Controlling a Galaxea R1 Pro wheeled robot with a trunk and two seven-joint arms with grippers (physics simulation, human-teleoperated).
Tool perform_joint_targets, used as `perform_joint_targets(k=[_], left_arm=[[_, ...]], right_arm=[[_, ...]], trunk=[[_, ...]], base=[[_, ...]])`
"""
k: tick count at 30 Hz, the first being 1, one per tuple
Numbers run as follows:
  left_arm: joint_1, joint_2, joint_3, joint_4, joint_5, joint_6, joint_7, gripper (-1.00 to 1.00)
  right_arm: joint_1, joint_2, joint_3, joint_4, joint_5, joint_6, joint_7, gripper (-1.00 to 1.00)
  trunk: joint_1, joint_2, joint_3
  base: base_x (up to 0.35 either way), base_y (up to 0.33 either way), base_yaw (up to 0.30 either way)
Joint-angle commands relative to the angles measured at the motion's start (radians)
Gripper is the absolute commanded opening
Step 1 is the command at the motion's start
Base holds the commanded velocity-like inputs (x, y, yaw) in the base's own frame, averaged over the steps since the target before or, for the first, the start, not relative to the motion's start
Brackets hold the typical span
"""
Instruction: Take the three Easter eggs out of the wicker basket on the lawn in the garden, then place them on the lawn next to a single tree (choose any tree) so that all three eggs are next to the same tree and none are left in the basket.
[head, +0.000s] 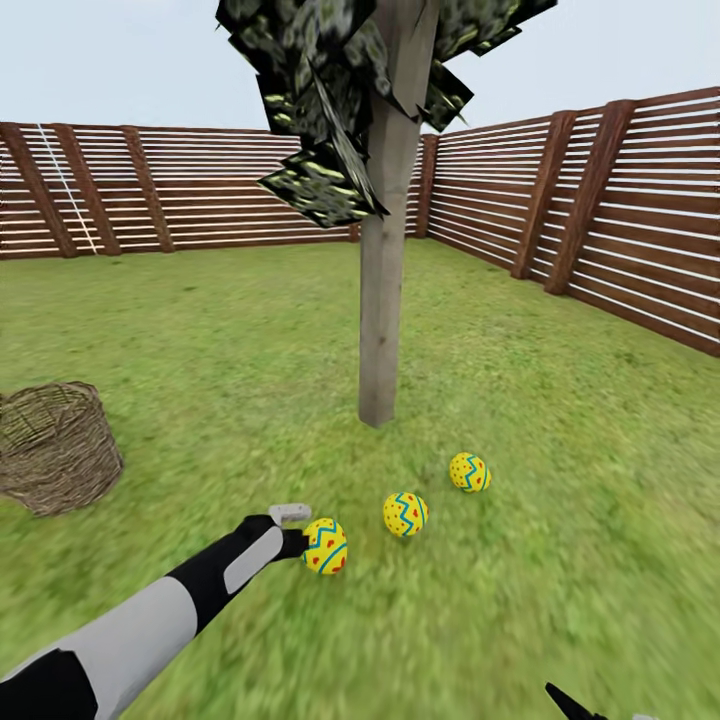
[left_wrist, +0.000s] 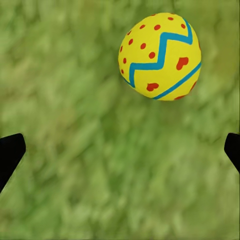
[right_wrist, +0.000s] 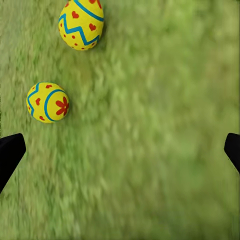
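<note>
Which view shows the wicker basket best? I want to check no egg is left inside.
The head view: the wicker basket sits on the lawn, apart from the three eggs. Its inside is hard to see from this angle. Both wrist views look at grass and eggs instead.

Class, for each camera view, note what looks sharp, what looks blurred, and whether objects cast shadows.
Head view: tree and fence crisp, near lawn smeared, no cast shadows. Left wrist view: egg sharp, grass streaky. Right wrist view: two eggs sharp, grass blurred.
</note>
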Motion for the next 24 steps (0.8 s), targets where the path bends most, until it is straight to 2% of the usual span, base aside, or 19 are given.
perform_joint_targets(k=[1,7,11,12,14,19,24], left_arm=[[0.005,0.001,-0.007,-0.003,-0.001,-0.001,0.009,1.00],[0.030,0.000,-0.008,-0.003,-0.036,-0.006,0.008,1.00],[0.035,0.000,-0.008,-0.003,-0.041,-0.008,0.009,1.00],[0.037,0.000,-0.008,-0.003,-0.042,-0.008,0.010,1.00],[0.037,0.000,-0.008,-0.003,-0.041,-0.008,0.011,1.00],[0.040,0.000,-0.008,-0.002,-0.041,-0.008,0.012,1.00],[0.049,0.000,-0.008,-0.003,-0.043,-0.008,0.014,1.00]], right_arm=[[0.000,0.000,-0.002,0.002,-0.005,0.005,0.001,1.00],[0.000,-0.004,-0.002,0.027,-0.005,-0.003,-0.001,1.00],[0.000,-0.015,-0.002,0.055,-0.005,-0.005,-0.001,1.00],[0.000,-0.027,-0.002,0.080,-0.004,-0.013,-0.001,1.00],[0.000,-0.034,-0.002,0.100,0.001,-0.039,-0.001,1.00],[0.000,-0.040,-0.002,0.137,0.017,-0.076,-0.002,1.00],[0.000,-0.041,-0.001,0.163,0.021,-0.108,-0.048,1.00]], trunk=[[-0.001,0.000,0.003],[-0.003,0.001,0.026],[-0.005,0.002,0.042],[-0.005,0.002,0.046],[-0.006,0.003,0.054],[-0.009,0.004,0.073],[-0.011,0.005,0.092]], base=[[0.000,0.000,0.000],[0.000,0.000,0.000],[0.000,0.000,0.000],[0.000,0.000,0.000],[0.000,0.000,0.000],[0.000,0.000,0.000],[0.000,0.000,0.000]])
